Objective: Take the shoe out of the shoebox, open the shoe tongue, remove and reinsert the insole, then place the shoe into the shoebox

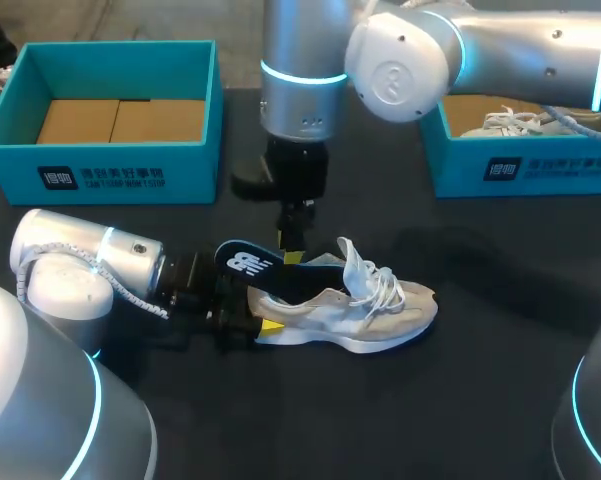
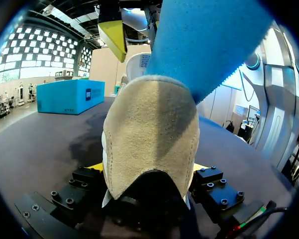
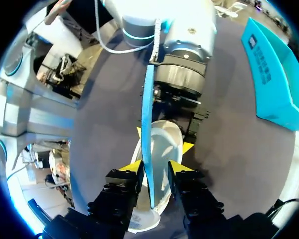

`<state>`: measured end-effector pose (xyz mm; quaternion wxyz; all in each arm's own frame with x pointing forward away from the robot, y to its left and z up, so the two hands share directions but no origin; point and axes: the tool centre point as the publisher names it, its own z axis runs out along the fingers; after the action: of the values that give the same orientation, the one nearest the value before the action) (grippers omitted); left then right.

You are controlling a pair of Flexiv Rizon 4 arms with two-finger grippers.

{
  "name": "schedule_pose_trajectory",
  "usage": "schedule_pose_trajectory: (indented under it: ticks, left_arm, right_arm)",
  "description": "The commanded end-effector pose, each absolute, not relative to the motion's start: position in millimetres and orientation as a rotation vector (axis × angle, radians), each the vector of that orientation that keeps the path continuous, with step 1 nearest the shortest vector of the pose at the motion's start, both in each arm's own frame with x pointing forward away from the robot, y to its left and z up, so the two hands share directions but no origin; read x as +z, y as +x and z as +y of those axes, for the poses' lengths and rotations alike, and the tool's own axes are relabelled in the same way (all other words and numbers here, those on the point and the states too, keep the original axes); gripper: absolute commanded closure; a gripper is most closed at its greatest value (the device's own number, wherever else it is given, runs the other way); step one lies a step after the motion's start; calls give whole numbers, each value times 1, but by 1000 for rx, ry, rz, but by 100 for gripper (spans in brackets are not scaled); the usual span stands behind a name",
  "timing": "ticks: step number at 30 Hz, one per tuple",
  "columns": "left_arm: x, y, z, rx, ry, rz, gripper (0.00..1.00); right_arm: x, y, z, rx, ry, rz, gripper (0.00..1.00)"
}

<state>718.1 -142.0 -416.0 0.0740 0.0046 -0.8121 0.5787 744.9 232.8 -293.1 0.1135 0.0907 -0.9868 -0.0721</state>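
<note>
A beige and white sneaker (image 1: 380, 310) lies on its sole mid-table, toe to the right. My left gripper (image 1: 250, 315) comes in low from the left and is shut on its heel (image 2: 149, 129), one finger on each side. A blue insole (image 1: 270, 275) sticks up and back out of the shoe's opening. My right gripper (image 1: 293, 245) hangs straight down over it. In the right wrist view the insole (image 3: 147, 114) stands edge-on between the yellow tips of the right gripper (image 3: 154, 167), with a gap on one side, so it is open.
A teal shoebox (image 1: 100, 175) with a bare cardboard floor stands at the back left. A second teal box (image 1: 525, 170) at the back right holds another pale shoe (image 1: 520, 122). My right arm spans the back of the table.
</note>
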Motion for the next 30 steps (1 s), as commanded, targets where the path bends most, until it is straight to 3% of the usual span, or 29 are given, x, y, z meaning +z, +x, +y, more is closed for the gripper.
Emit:
schedule_pose_trajectory:
  ticks: [1,30]
  left_arm:
    - [-419,720,-142,1737,14,-2437,100]
    - [-419,720,-142,1737,14,-2437,100]
  right_arm:
    - [-289,734,214,-331,211,-2954,64]
    - [-305,726,233,-646,-42,-3008,62]
